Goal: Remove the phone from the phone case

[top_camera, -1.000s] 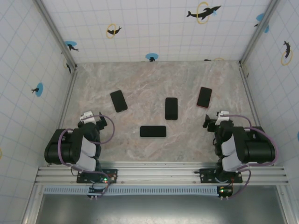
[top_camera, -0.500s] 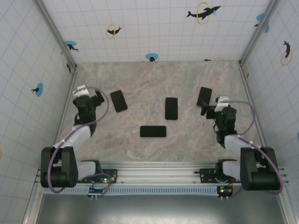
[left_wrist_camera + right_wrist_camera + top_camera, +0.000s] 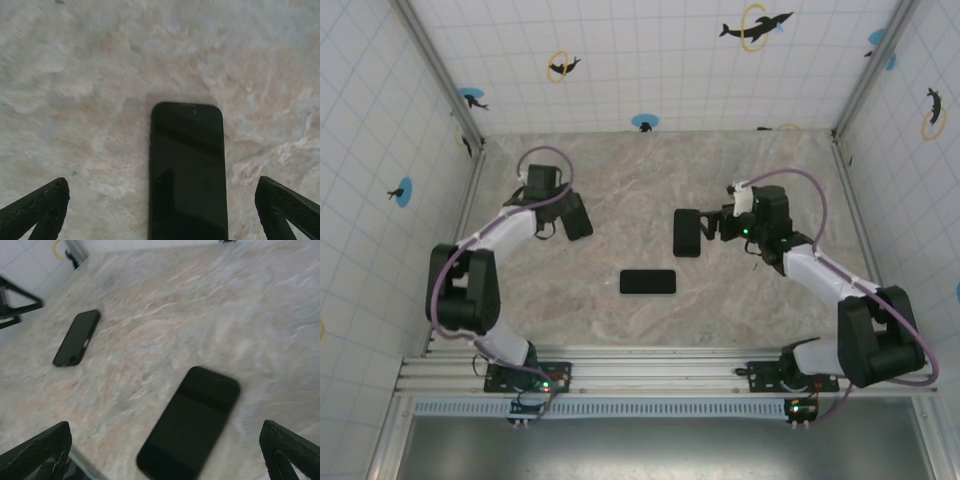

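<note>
Your left pincer, fingers apart, hangs over the left phone. Your right pincer, also apart, faces the middle phone. A third phone lies nearer on the surface.

Wide bare tabletop lies beyond the flat phones, hemmed by tiled walls

On the table, left phone and right phone well apart, near phone before and between them

marble table | lying flat: left phone, middle phone, near phone
</note>
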You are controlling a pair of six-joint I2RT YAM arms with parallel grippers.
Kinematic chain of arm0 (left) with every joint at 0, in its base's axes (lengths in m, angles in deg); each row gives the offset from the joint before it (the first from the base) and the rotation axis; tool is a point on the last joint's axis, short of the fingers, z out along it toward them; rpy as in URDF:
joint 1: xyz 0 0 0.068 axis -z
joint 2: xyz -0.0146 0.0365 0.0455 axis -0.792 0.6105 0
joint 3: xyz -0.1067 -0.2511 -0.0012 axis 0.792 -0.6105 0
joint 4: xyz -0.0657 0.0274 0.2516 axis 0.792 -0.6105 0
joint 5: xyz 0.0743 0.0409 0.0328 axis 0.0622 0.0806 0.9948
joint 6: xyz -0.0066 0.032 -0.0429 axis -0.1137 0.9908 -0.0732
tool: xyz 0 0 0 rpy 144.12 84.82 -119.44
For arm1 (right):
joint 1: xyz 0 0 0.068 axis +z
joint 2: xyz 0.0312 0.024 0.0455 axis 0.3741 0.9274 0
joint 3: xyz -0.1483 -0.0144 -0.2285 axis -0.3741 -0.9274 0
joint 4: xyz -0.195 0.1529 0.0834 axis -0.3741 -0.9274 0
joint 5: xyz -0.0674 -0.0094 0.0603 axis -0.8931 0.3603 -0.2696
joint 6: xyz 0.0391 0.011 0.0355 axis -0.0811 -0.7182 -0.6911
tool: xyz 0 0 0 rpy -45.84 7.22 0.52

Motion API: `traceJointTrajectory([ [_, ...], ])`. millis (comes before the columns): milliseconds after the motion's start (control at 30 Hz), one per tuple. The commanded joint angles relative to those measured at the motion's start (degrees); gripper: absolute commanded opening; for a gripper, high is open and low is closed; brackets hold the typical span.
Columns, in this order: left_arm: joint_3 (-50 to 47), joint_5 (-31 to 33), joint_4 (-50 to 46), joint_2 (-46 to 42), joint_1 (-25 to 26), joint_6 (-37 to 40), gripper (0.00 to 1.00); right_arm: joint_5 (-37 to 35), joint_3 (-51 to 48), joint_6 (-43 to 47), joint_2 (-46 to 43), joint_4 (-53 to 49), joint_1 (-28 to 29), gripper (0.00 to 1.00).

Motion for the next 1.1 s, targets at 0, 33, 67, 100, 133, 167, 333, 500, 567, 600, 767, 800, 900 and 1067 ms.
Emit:
traceJointTrajectory([
  [0,4.08,1.81,-9.77,4.34,1.72,-2.55,0.98,2.00,3.54,-1.45,2.04,-3.73,1.91,0.99],
  [33,4.67,1.76,-9.83,5.46,1.95,-2.68,0.98,1.85,4.18,-1.53,2.66,-3.89,2.43,0.99],
  [67,5.58,2.12,-10.05,6.54,2.42,-2.62,0.98,1.58,4.67,-1.66,3.23,-4.06,2.82,0.99],
  [100,6.52,3.03,-10.11,7.44,3.05,-2.42,0.98,1.44,5.11,-1.75,3.73,-4.09,3.22,0.99],
  [133,7.66,4.24,-10.63,8.69,3.72,-2.05,0.98,1.45,5.49,-1.96,4.33,-3.96,3.72,0.99],
  [167,9.25,5.05,-11.98,10.18,3.92,-2.12,0.98,1.44,5.65,-2.26,4.80,-3.59,4.17,0.99],
  [333,14.40,5.79,-16.69,15.68,4.02,-2.78,0.98,1.67,5.64,-3.55,5.90,-1.77,5.59,0.99],
  [500,15.91,5.54,-15.46,18.43,4.05,-2.35,0.98,2.56,4.34,-4.29,5.69,-0.38,5.59,0.99],
  [567,16.30,5.25,-15.46,19.68,3.99,-2.45,0.98,2.75,3.56,-4.80,5.56,0.37,5.59,0.99],
  [600,16.61,4.98,-15.46,20.08,4.10,-2.43,0.98,2.75,3.31,-4.95,5.56,0.61,5.58,0.99],
  [767,17.63,3.92,-14.10,20.67,4.08,-2.62,0.98,3.36,2.04,-6.13,5.56,2.32,5.62,0.99],
  [800,17.75,4.21,-13.96,20.75,4.13,-2.76,0.98,3.45,1.85,-6.23,5.64,2.57,5.60,0.99],
  [900,18.78,5.14,-13.94,22.01,4.09,-2.75,0.98,3.75,1.67,-6.44,6.23,3.02,5.62,0.99],
  [1067,23.39,6.92,-16.00,24.92,3.36,-2.63,0.98,4.50,1.94,-6.76,7.29,3.47,5.60,0.99],
])
